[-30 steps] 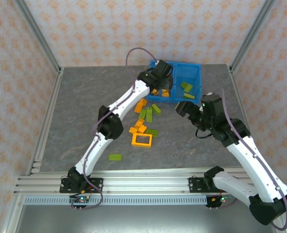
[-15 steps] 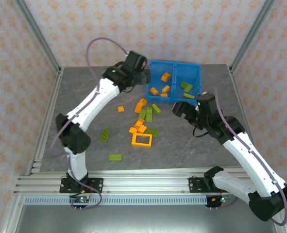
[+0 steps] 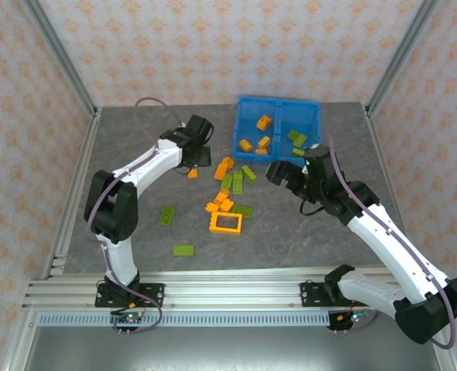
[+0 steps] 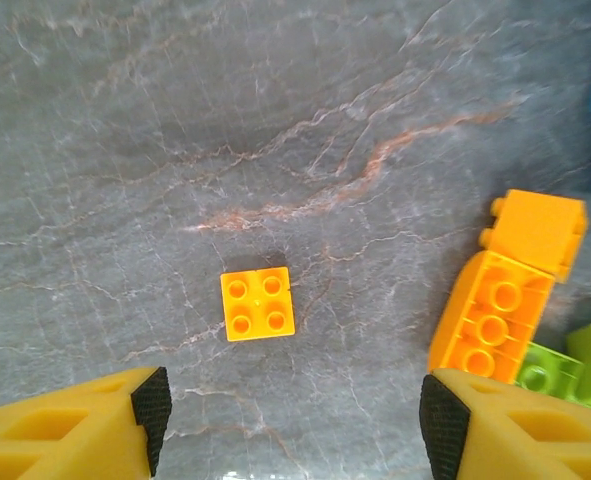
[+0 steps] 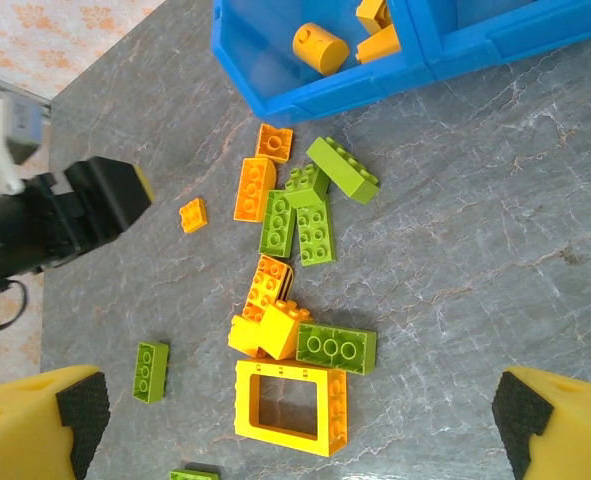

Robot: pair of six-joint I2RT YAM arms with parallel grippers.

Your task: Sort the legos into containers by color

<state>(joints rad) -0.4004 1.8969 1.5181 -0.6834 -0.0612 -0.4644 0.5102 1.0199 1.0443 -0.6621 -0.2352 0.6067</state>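
Just in front of the blue bin point(image 3: 237, 124), at its near wall, most of the legos point(image 3: 232, 182) lie in a loose heap. Orange and lime green are mixed there, and several pieces touch each other. At the end of the heap farthest from the bin lies the orange hollow frame point(image 5: 246, 405), flat on the surface, with a long green brick point(image 5: 336, 347) just beside its edge. One small orange square brick point(image 4: 258, 303) lies alone with its studs up, to the left of the bin and a little apart from the heap. Two single green bricks point(image 3: 167, 215) lie well apart from the bin, on the side of the arm bases.

Inside the bin, the left compartment point(image 3: 247, 116) holds orange bricks and the round orange piece point(image 5: 321, 46). The right compartment point(image 3: 305, 116) holds green bricks.

The left gripper point(image 4: 293, 418) hangs over the small orange square brick, left of the bin. Its jaws stand apart and nothing is between them. The right gripper point(image 5: 300, 410) is close before the near wall of the bin, on the side of the right compartment. Its jaws are spread wide and it carries nothing.

All of this rests on a grey marbled table point(image 3: 135, 232). Walls point(image 3: 213, 46) with pale patterned paper stand behind the bin and at both sides.
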